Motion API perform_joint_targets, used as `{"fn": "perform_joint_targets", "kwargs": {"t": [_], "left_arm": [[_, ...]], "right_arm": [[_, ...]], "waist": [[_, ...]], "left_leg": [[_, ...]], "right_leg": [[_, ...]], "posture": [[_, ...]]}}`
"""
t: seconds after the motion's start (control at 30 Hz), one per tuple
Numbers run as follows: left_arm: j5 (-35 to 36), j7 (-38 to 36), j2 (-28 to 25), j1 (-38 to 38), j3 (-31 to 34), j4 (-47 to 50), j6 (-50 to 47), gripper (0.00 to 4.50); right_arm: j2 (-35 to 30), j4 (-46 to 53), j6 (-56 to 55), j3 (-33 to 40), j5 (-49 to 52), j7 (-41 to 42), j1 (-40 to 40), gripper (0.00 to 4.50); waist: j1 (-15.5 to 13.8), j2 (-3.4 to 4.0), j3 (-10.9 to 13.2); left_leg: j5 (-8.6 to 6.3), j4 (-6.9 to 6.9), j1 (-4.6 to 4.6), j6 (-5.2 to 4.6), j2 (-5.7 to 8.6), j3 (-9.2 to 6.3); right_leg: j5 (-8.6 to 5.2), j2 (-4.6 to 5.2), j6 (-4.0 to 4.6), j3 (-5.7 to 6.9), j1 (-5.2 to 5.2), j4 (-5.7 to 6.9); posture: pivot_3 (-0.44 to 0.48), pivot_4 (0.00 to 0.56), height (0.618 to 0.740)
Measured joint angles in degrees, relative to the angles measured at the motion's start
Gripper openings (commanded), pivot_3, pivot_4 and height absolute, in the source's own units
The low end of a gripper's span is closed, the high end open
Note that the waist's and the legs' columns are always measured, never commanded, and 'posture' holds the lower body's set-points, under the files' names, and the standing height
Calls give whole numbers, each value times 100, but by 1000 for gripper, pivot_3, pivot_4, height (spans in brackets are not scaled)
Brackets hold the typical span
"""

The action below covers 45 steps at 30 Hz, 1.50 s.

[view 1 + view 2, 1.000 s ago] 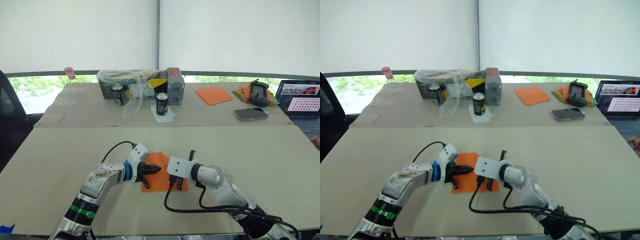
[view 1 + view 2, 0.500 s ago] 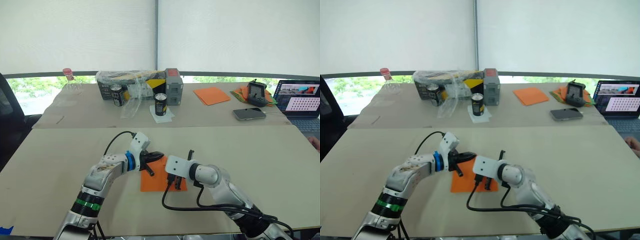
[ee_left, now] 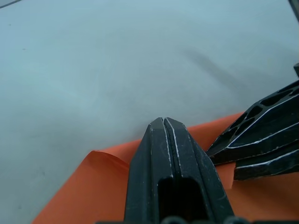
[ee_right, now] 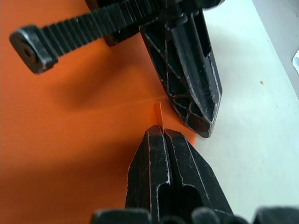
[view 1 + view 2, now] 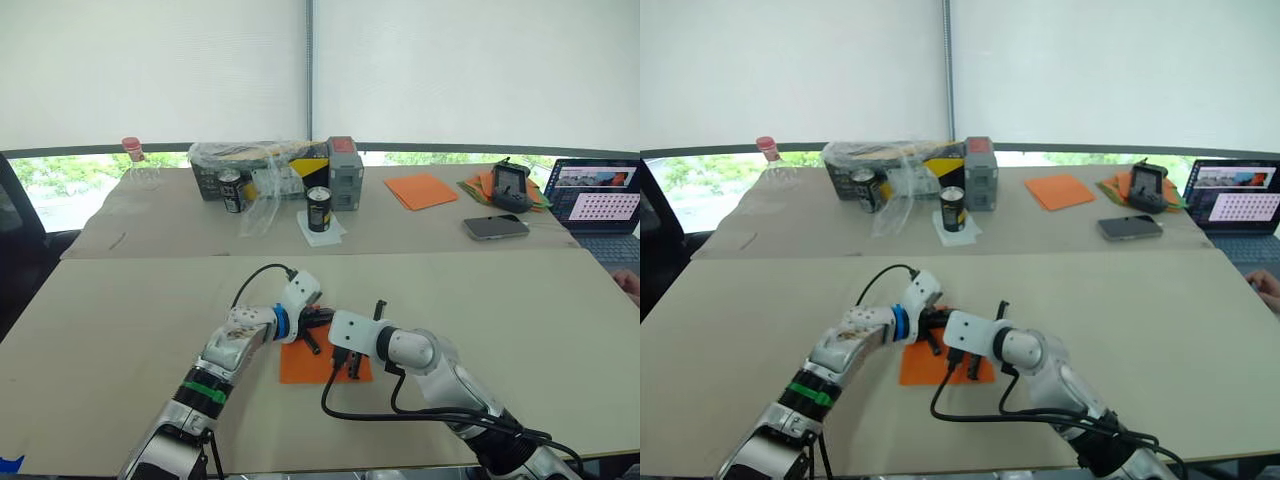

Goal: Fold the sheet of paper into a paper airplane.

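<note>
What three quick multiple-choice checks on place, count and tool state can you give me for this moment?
1. Where does the sheet of paper lie?
A. on the near table under both tools
B. beside the laptop
C. on the far table by the cans

2. How many black cans stand on the far table?
A. one
B. two
C. four

3. How is the right tool?
A. wide open
B. holding a can
C. shut, tip at the paper

Answers: 1 A, the orange sheet sits beneath the left tool and the right tool. 2 B, one can by the box, another can on a napkin. 3 C, its fingers meet with no gap.
</note>
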<state>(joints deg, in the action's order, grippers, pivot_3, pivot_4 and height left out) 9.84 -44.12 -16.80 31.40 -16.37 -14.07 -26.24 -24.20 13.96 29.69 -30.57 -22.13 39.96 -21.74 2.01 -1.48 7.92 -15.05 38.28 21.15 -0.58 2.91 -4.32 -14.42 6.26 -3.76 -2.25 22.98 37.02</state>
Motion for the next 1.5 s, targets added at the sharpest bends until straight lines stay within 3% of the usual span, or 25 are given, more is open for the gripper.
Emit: {"fn": "perform_joint_targets", "kwargs": {"t": [0.2,0.37,0.53,0.7,1.03,1.3,1.5], "left_arm": [[-73,-36,46,7,14,-75,71,0],[-76,-60,87,5,10,-95,104,0],[-75,-153,96,4,10,-97,97,0],[-73,-156,106,2,74,-98,51,0],[-74,-142,151,-29,93,-43,-1,0],[-76,-149,147,-29,94,-41,2,0],[-116,-161,129,-28,78,-43,21,0]], "right_arm": [[-6,19,4,0,-34,-1,22,24],[-15,249,219,235,71,46,101,1608],[-129,864,1051,956,839,551,464,3309],[-471,1261,1765,1730,1757,1001,633,3309],[539,733,1843,2247,2466,66,91,14],[880,-93,1562,1978,2531,-439,338,14],[924,23,1283,1978,2669,-632,719,14]], "waist": [[-13,-1,-8],[-82,-1,-8],[-129,-2,-8],[-126,-3,-4],[-126,-3,-3],[-124,-2,-3],[-124,-1,-4]], "left_leg": [[0,0,0,0,0,-2],[0,-2,3,0,3,-2],[-2,-7,17,-3,6,-3],[-2,-7,21,-4,12,-3],[-2,-10,27,-3,16,-6],[-1,-13,27,-3,16,-6],[-2,-14,23,-3,15,-6]], "right_leg": [[0,0,0,2,-2,-1],[-1,1,-1,1,1,-7],[0,5,-1,3,4,-26],[-1,11,-2,4,6,-26],[0,16,-2,4,15,-23],[0,16,-2,4,18,-23],[0,15,-2,5,12,-23]], "posture": [[0,150,739],[0,150,739],[0,150,739],[0,150,739],[0,150,739],[0,150,739],[0,150,739]]}}
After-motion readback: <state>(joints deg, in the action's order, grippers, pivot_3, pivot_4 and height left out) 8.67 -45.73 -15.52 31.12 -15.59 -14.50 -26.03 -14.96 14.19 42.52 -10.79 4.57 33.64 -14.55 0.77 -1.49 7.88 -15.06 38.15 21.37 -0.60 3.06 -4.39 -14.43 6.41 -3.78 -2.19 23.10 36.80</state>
